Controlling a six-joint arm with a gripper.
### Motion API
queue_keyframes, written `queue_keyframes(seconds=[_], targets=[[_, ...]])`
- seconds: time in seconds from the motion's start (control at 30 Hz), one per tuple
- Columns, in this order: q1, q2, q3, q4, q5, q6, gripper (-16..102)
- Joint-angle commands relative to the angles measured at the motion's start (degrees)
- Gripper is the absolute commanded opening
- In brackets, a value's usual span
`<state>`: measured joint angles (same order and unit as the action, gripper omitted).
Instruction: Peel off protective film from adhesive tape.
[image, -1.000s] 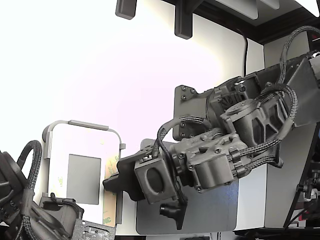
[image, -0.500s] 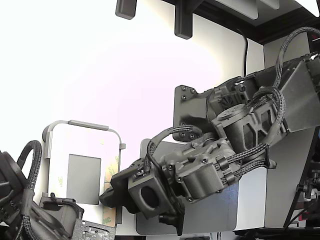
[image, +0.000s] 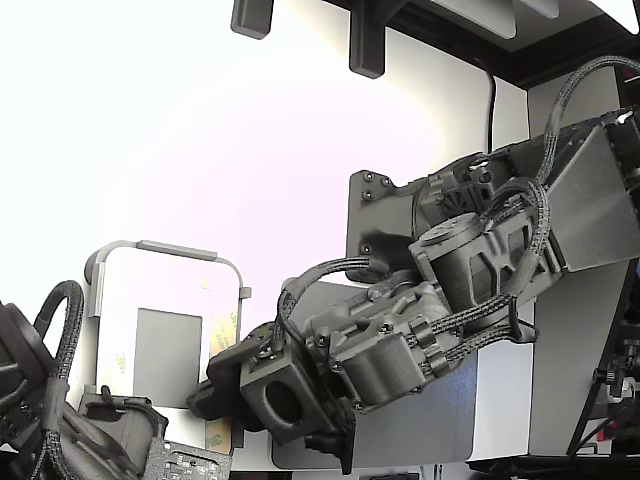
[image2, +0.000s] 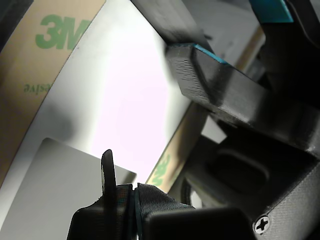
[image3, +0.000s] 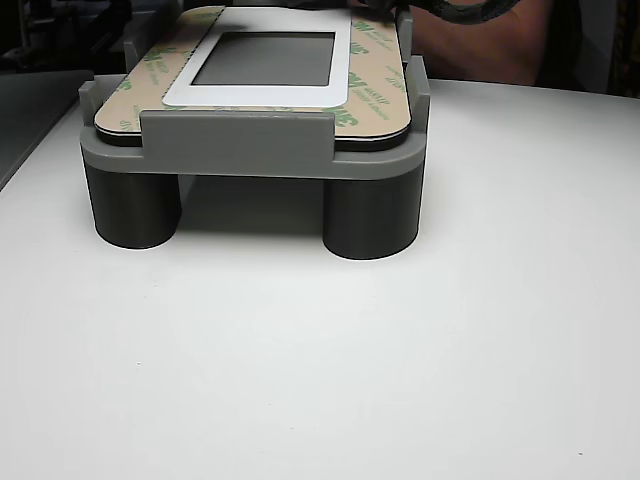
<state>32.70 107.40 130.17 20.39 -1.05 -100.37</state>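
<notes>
Exterior view, gripper (image: 205, 398): it reaches down toward the exterior view's left and ends at the lower right edge of the white panel (image: 165, 290); the tips merge into one dark mass, so from here I cannot tell how the fingers stand.
Exterior view, protective film (image: 221, 350): a narrow pale yellow-green strip along the panel's right edge, partly covered by the gripper.
Exterior view, grey patch (image: 167, 357): a small rectangle on the panel, just beside the strip.
Exterior view, grey mat (image: 420, 425): a large rounded-corner sheet lying under the arm.
Exterior view, second arm (image: 60, 425): dark cabled links in the lower corner at the exterior view's left.

Wrist view, fingers (image2: 215, 82): one dark ribbed pad is set right beside the other finger; the jaws are nearly closed with nothing between them.
Wrist view, film: a tan band with green 3M print ends just beyond the fingers; another band of the same kind runs along the panel's opposite edge.

Other view, fixture (image3: 250, 150): a grey holder on round legs, standing on the white table (image3: 400, 380), carries the panel flat.
Other view, film (image3: 375, 70): a printed tan border around the white frame and dark centre, lying flat.
</notes>
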Motion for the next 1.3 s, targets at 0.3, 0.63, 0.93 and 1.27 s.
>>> queue_keyframes(seconds=[0.3,0.63,0.93,1.27], targets=[[-0.79,-1.32,-1.76,-3.16,-1.67,-0.53,-10],[-0.09,-3.43,-2.02,-4.92,-1.32,-0.53,-10],[1.58,-4.48,-1.76,-6.42,0.18,0.09,-10],[1.93,-4.75,-1.23,-6.59,0.62,0.35,-10]])
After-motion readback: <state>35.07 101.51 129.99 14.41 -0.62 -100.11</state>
